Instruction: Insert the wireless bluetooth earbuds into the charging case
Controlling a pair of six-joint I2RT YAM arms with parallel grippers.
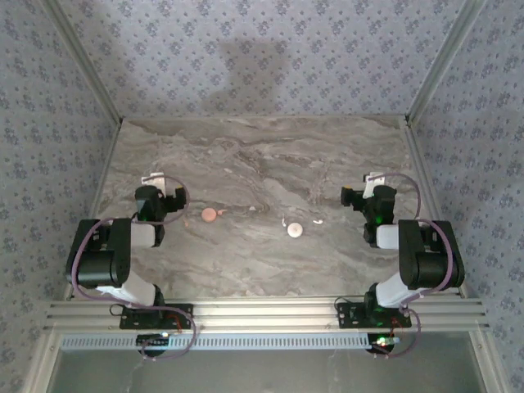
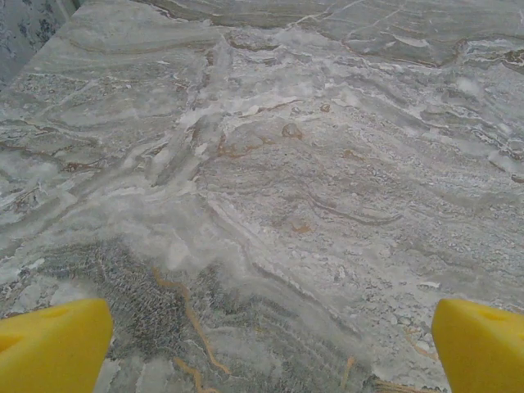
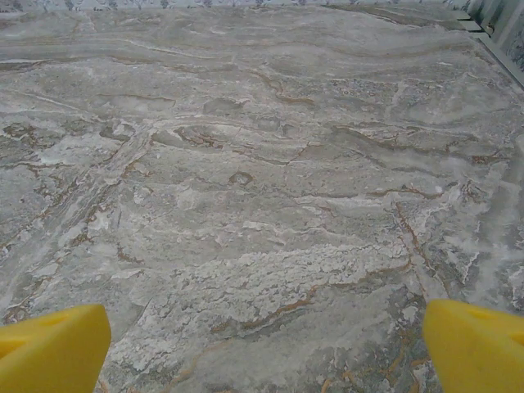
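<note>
Left gripper (image 2: 262,352) fingers wide apart, holding nothing, above the marble table (image 1: 262,155). Charging case (image 1: 210,214) sits just to its right. Earbuds (image 1: 252,210) are tiny specks further right, near a paler disc (image 1: 294,229). Right gripper (image 3: 262,348) is also spread and empty.

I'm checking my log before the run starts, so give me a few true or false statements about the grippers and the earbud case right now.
1. The left gripper and the right gripper both stand open. True.
2. The left gripper holds the pink charging case. False: the case lies on the table, untouched.
3. The case lies nearer the left gripper than the right gripper. True.
4. The table is plain white. False: it is grey veined marble.
</note>
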